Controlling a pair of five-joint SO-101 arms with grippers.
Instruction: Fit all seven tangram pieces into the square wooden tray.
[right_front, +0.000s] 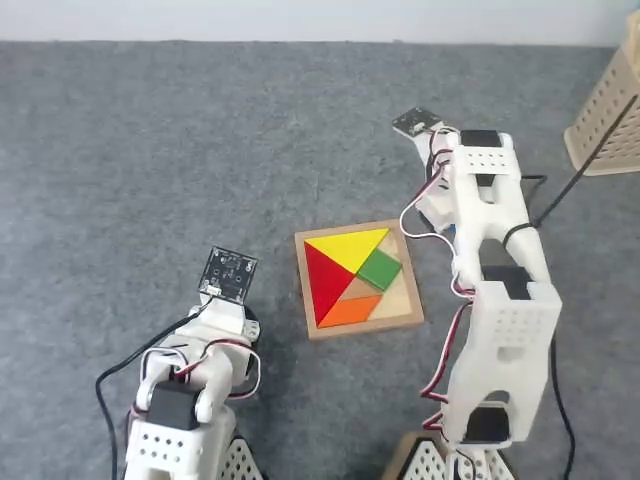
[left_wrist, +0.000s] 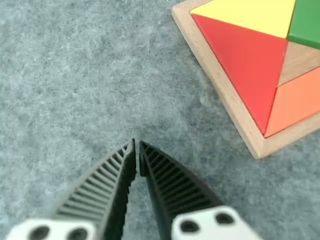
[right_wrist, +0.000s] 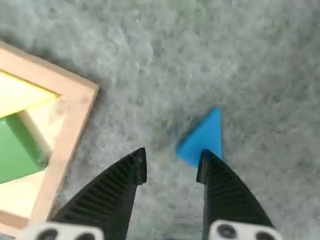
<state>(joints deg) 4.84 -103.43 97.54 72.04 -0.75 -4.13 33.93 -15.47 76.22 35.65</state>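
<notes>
1. Tabletop (right_front: 150, 150): grey felt-like covering that bears everything listed here.
2. Square wooden tray (right_front: 304, 288): lies flat between the two arms. It is part filled, with bare wood showing in the middle and along the side toward the right arm.
3. Right hand (right_wrist: 172, 160): fingers spread, pinching nothing. It hangs over the felt just outside the tray's rim.
4. Left hand (left_wrist: 137, 145): fingers pressed together and empty. It sits low over the felt near a tray corner.
5. Seated pieces: red triangle (right_front: 322, 282), yellow triangle (right_front: 352, 247), orange parallelogram (right_front: 350, 311) and green square (right_front: 380, 269), all flat inside the tray.
6. Blue triangle (right_wrist: 202, 139): loose on the felt beside the tray. It lies between the right hand's fingers but closer to one of them.

Handling note, as a judgement: the step in hand looks to be picking up item 6.
- Centre the hand first, so the fingers meet two edges and not a point.
- The piece is thin and flat, so press slightly into the soft felt before closing.
- Lift it clear of the rim and turn it to match the gap before lowering.
</notes>
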